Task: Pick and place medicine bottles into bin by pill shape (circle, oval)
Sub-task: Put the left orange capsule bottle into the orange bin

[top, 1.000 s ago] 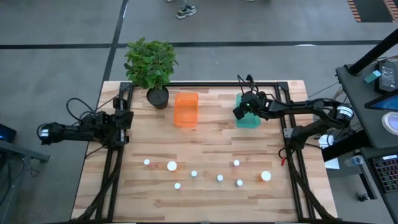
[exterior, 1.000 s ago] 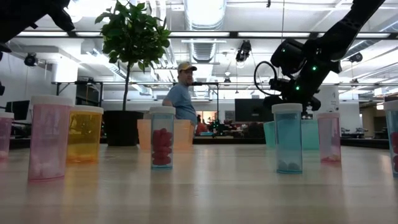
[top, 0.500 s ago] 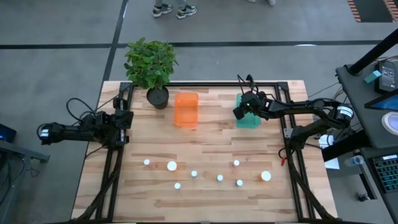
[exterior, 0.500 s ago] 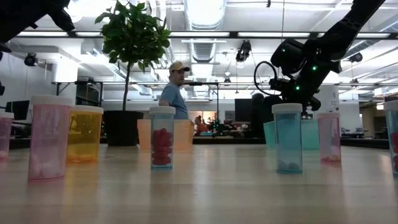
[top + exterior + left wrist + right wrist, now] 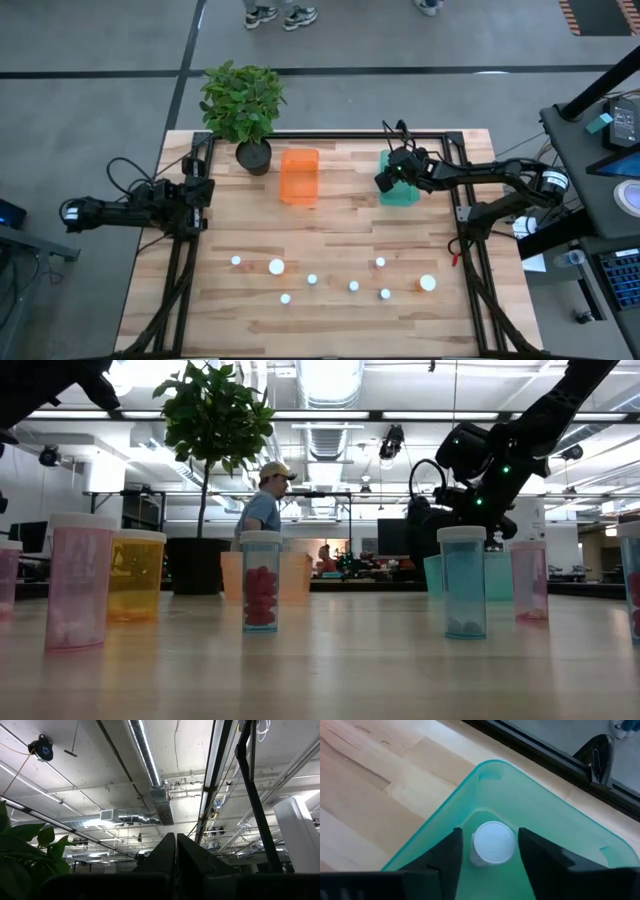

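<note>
- While the tabletop (image 5: 330, 240) carried eight white-capped bottles (image 5: 312, 279) along its near side, the orange tub (image 5: 299, 176) stood apart.
- The right gripper (image 5: 487, 851) hung over the teal tub (image 5: 547, 815), fingers spread either side of a capped bottle (image 5: 492, 842) inside without gripping it.
- The left gripper (image 5: 176, 851) waited at the tabletop's left edge, pressed together.

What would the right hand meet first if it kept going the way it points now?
Probably the white-capped medicine bottle between the open right hand's fingers, standing inside the translucent teal-green plastic tub; then the tub's floor. Depth is unclear.
</note>
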You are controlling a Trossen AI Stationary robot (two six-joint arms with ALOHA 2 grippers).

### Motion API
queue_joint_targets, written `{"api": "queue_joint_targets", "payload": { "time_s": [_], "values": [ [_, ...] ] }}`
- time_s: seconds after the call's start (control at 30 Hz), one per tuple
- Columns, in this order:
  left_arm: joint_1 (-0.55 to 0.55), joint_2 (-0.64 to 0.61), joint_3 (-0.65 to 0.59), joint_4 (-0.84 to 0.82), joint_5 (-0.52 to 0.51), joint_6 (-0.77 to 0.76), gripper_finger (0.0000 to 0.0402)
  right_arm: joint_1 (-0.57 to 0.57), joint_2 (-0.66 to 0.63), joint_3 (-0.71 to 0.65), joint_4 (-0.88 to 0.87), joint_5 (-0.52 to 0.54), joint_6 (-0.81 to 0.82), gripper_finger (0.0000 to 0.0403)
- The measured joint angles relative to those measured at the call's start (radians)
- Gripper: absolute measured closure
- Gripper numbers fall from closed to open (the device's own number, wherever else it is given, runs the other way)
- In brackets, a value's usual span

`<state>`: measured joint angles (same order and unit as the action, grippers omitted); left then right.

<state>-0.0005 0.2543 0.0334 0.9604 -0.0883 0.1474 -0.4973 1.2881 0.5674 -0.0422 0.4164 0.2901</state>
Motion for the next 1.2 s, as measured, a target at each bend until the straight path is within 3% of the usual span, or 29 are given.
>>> {"api": "queue_joint_targets", "payload": {
  "time_s": [0.17,0.33,0.6,0.83,1.2],
  "values": [
    [0.000,0.000,0.000,0.000,0.000,0.000,0.0402,0.000,-0.062,0.000,-0.008,0.000,0.000,0.0173],
    [0.000,0.000,0.000,-0.008,0.000,0.000,0.0402,0.002,-0.177,0.000,-0.009,-0.012,0.000,0.0157],
    [0.000,0.000,0.000,-0.029,0.000,0.000,0.0402,0.031,-0.403,0.000,-0.026,-0.219,-0.062,0.0176],
    [0.000,0.033,-0.002,-0.031,0.000,-0.014,0.0402,0.193,-0.578,-0.031,-0.031,-0.242,-0.220,0.0194],
    [-0.001,0.191,0.037,0.044,0.024,-0.271,0.0402,0.437,-0.785,-0.175,0.138,-0.241,-0.393,0.0214]
  ]
}}
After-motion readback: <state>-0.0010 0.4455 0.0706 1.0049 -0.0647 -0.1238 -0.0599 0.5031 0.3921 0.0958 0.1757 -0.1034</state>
